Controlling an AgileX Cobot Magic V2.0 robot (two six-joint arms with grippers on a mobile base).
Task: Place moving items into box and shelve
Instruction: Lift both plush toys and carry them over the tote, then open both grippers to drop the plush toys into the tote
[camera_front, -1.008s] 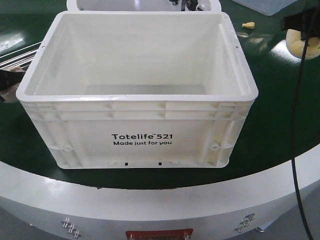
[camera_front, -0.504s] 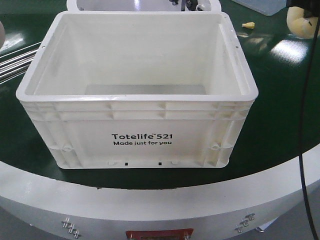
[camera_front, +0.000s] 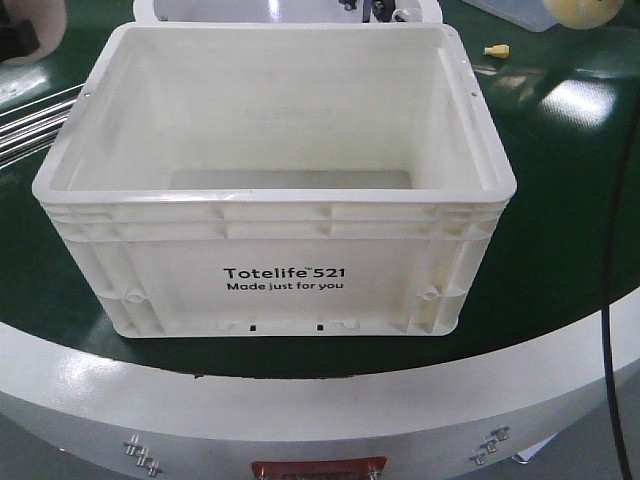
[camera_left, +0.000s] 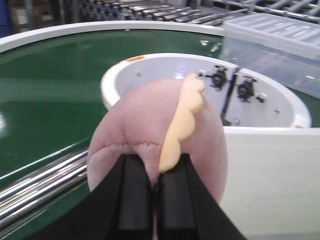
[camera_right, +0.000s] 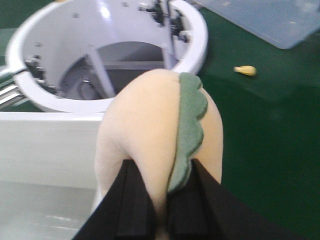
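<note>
The box (camera_front: 280, 190), a white ribbed tote printed "Totelife 521", stands open-topped on the green belt, and no item shows in it. My left gripper (camera_left: 155, 192) is shut on the greyish-pink plush toy (camera_left: 145, 130), which carries a pale yellow leaf-shaped piece. It hangs off the box's back left corner (camera_front: 25, 30), with the box wall (camera_left: 270, 175) to its right. My right gripper (camera_right: 162, 205) is shut on the pale yellow plush toy (camera_right: 142, 130) with the green leaf (camera_right: 189, 127). That toy is at the box's back right (camera_front: 585, 10), above the box rim (camera_right: 45, 120).
A white ring-shaped hub (camera_front: 150, 10) sits behind the box. A clear blue bin (camera_right: 270, 20) lies at the back right, and a small yellow piece (camera_front: 497, 48) lies on the belt. Metal rails (camera_front: 35, 120) run at the left; a black cable (camera_front: 610, 300) hangs at the right.
Both toys have risen in the front view: the pink one from the box's left side to the top left corner, the yellow one from the right edge to the top right.
</note>
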